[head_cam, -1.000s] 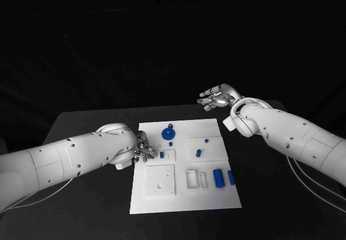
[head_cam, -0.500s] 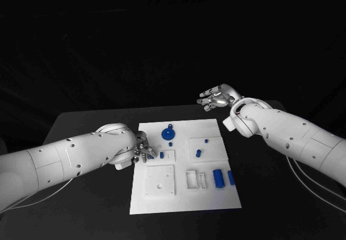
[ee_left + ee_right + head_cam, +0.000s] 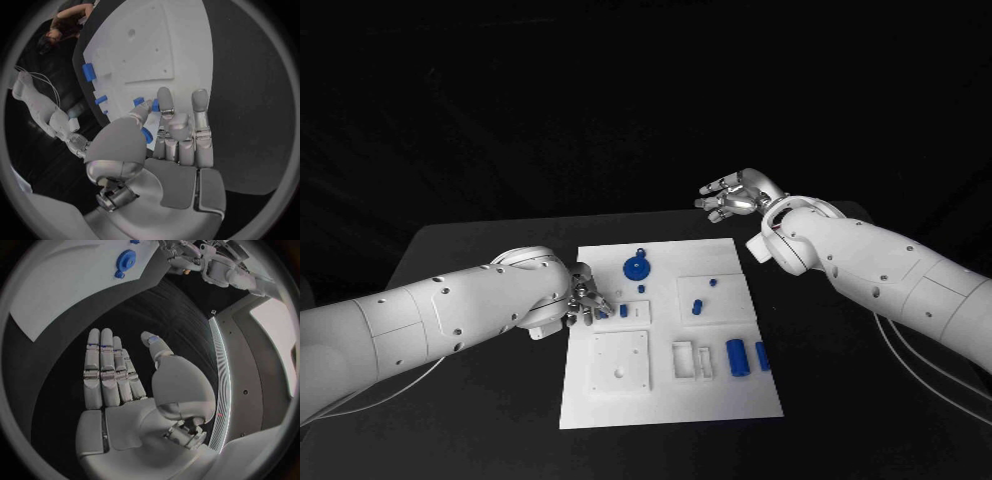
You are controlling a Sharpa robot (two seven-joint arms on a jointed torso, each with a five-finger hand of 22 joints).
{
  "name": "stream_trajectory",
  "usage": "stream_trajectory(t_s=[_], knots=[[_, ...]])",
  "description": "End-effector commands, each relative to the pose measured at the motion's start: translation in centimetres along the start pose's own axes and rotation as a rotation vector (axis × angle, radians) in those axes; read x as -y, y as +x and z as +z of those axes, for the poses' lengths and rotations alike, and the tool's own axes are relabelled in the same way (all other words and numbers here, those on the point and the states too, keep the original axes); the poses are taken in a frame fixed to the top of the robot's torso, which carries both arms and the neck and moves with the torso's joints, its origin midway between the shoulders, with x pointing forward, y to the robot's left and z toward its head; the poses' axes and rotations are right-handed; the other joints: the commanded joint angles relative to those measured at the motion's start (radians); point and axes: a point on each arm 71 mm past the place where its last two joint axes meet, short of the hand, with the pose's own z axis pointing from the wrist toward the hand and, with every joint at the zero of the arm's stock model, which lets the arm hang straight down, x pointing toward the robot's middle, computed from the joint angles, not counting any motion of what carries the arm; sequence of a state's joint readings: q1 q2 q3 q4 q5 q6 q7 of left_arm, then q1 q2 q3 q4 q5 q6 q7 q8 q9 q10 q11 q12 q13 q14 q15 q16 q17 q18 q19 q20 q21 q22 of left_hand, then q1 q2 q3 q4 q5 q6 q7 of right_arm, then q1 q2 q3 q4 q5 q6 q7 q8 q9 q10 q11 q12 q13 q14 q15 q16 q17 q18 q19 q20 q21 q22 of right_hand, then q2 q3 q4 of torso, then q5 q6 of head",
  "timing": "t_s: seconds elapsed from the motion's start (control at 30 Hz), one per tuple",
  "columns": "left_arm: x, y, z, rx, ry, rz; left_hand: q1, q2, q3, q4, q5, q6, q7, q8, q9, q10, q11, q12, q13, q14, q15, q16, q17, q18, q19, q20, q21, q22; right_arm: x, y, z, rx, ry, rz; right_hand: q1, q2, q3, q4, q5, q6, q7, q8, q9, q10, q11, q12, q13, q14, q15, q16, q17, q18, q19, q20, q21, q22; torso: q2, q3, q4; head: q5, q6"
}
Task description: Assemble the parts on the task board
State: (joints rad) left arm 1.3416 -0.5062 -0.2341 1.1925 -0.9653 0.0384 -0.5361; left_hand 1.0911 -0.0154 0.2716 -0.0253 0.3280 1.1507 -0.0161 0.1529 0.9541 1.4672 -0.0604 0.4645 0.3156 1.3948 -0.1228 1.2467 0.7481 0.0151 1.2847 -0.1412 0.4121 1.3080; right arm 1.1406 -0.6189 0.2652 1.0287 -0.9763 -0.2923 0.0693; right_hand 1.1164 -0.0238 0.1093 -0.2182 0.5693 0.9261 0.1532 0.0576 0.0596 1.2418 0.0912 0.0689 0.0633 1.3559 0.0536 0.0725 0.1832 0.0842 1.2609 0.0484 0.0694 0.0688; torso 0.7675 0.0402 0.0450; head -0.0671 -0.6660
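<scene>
Task board (image 3: 733,400): a white plate is seen lying flat in the middle of the black counter (image 3: 473,250), between the two arms.
Left hand (image 3: 584,303): placed at the board's left edge, low over it. In the left wrist view (image 3: 178,145) the fingers are seen curled in, and a small blue part (image 3: 147,135) is pinched between the thumb and the fingers. A second blue piece (image 3: 154,105) is seen at the fingertips; whether it is held or lies on the board cannot be told.
Right hand (image 3: 733,194): raised beyond the far right corner of the board, well apart from it. In the right wrist view (image 3: 125,385) the fingers are extended side by side with the thumb set apart, and nothing is held.
Round blue part (image 3: 636,267): a disc with a small tab, resting on the far part of the board, near the left hand.
Small blue parts on the raised block (image 3: 700,296): two pieces are noted on a square white block right of centre.
Blue cylinders (image 3: 737,357): two upright-lying pieces side by side near the board's right edge, beside a small white open frame (image 3: 689,360).
Square white plate (image 3: 620,362): set on the near left part of the board, with small holes visible.
</scene>
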Motion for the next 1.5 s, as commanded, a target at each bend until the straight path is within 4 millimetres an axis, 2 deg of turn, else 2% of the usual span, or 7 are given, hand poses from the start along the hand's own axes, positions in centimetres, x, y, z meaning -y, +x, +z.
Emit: stream_trajectory(t_s=[0.03, 0.37, 0.53, 1.07, 1.27, 1.4, 1.5], knots=[[0.2, 1.1, 0.2, -0.048, 0.001, 0.015, -0.002, -0.009, -0.008, 0.004, -0.005, 0.007, 0.000, -0.005, -0.002, 0.044, -0.005, -0.004, 0.002, -0.007, -0.003, -0.002, -0.001, 0.001, 0.005, 0.001, -0.007, 0.018, -0.1, 0.1, 0.0, -0.013, -0.006, -0.004, 0.001, -0.004, -0.008, 0.000, 0.001, -0.008, -0.001, 0.002, 0.000, -0.008, 0.001, -0.004, -0.001, -0.010, 0.000, -0.005, -0.001, 0.006, -0.008, -0.001, -0.002, -0.001, 0.000, 0.0000, -0.0009, 0.001, 0.000], [0.1, 0.9, 0.3, -0.040, -0.002, 0.009, -0.012, -0.016, -0.020, 0.018, -0.013, 0.008, 0.000, -0.003, -0.002, 0.044, -0.005, -0.003, 0.003, -0.007, -0.003, -0.002, -0.001, 0.001, 0.007, 0.000, -0.008, 0.018, 0.0, 0.1, 0.0, -0.013, -0.005, -0.004, 0.002, -0.004, -0.011, 0.000, 0.001, -0.013, 0.000, 0.002, 0.000, -0.010, 0.002, -0.004, -0.001, -0.012, 0.001, -0.005, -0.002, 0.006, -0.010, 0.000, -0.002, -0.001, 0.000, 0.0006, -0.0013, 0.001, 0.001], [-0.1, 0.8, 0.3, -0.036, -0.009, 0.007, -0.018, -0.025, -0.039, 0.038, -0.059, 0.009, 0.001, -0.001, -0.002, 0.043, -0.005, -0.004, 0.005, -0.007, -0.004, -0.004, -0.005, 0.000, 0.007, 0.000, -0.009, 0.018, 0.0, 0.1, 0.0, -0.012, -0.004, -0.004, 0.002, -0.004, -0.013, 0.001, 0.001, -0.015, 0.000, 0.002, 0.000, -0.014, 0.003, -0.004, -0.002, -0.016, 0.003, -0.005, -0.003, 0.006, -0.014, 0.002, -0.003, -0.002, 0.000, 0.0008, -0.0012, 0.001, 0.001], [-0.5, 0.5, 0.4, -0.028, -0.025, 0.001, -0.021, -0.056, -0.051, 0.082, -0.072, 0.008, 0.002, 0.002, -0.002, 0.043, -0.004, -0.009, 0.008, -0.012, -0.004, -0.009, -0.013, -0.002, 0.006, -0.001, -0.011, 0.018, 0.0, 0.0, 0.0, -0.008, -0.001, -0.005, 0.007, -0.002, -0.026, 0.001, 0.001, -0.025, 0.004, 0.001, 0.000, -0.033, 0.010, -0.004, -0.002, -0.046, 0.013, -0.005, -0.018, 0.005, -0.047, 0.014, -0.003, -0.002, 0.000, 0.0006, -0.0009, -0.002, 0.002], [-0.8, 0.4, 0.5, -0.022, -0.039, 0.001, -0.028, -0.078, -0.052, 0.110, -0.137, 0.010, 0.004, 0.006, 0.001, 0.043, -0.003, -0.009, 0.010, -0.012, -0.004, -0.009, -0.014, -0.002, 0.007, -0.002, -0.011, 0.018, 0.1, 0.0, -0.1, -0.007, -0.001, -0.006, 0.011, 0.000, -0.042, 0.003, 0.002, -0.029, 0.007, 0.001, -0.001, -0.057, 0.019, -0.004, -0.003, -0.073, 0.025, -0.005, -0.037, 0.007, -0.074, 0.026, -0.004, -0.003, 0.000, 0.0001, -0.0010, -0.002, 0.002], [-0.9, 0.3, 0.5, -0.020, -0.045, 0.002, -0.030, -0.107, -0.042, 0.156, -0.176, 0.011, 0.006, 0.011, 0.007, 0.043, -0.002, -0.010, 0.011, -0.012, -0.004, -0.010, -0.016, -0.002, 0.008, -0.002, -0.011, 0.018, 0.1, 0.0, -0.1, -0.007, -0.001, -0.007, 0.016, 0.003, -0.057, 0.003, 0.003, -0.036, 0.009, 0.001, -0.001, -0.073, 0.024, -0.003, -0.003, -0.090, 0.032, -0.005, -0.057, 0.008, -0.093, 0.034, -0.004, -0.003, 0.000, 0.0002, -0.0012, -0.002, 0.001], [-0.9, 0.3, 0.5, -0.020, -0.048, 0.002, -0.035, -0.117, -0.042, 0.173, -0.199, 0.012, 0.007, 0.012, 0.010, 0.043, -0.002, -0.010, 0.012, -0.012, -0.004, -0.010, -0.015, -0.002, 0.008, -0.002, -0.011, 0.018, 0.1, 0.0, -0.1, -0.007, -0.001, -0.007, 0.018, 0.005, -0.064, 0.004, 0.003, -0.037, 0.010, 0.001, -0.001, -0.080, 0.026, -0.003, -0.003, -0.097, 0.035, -0.004, -0.066, 0.009, -0.101, 0.038, -0.005, -0.004, 0.000, 0.0002, -0.0016, -0.003, 0.002]])
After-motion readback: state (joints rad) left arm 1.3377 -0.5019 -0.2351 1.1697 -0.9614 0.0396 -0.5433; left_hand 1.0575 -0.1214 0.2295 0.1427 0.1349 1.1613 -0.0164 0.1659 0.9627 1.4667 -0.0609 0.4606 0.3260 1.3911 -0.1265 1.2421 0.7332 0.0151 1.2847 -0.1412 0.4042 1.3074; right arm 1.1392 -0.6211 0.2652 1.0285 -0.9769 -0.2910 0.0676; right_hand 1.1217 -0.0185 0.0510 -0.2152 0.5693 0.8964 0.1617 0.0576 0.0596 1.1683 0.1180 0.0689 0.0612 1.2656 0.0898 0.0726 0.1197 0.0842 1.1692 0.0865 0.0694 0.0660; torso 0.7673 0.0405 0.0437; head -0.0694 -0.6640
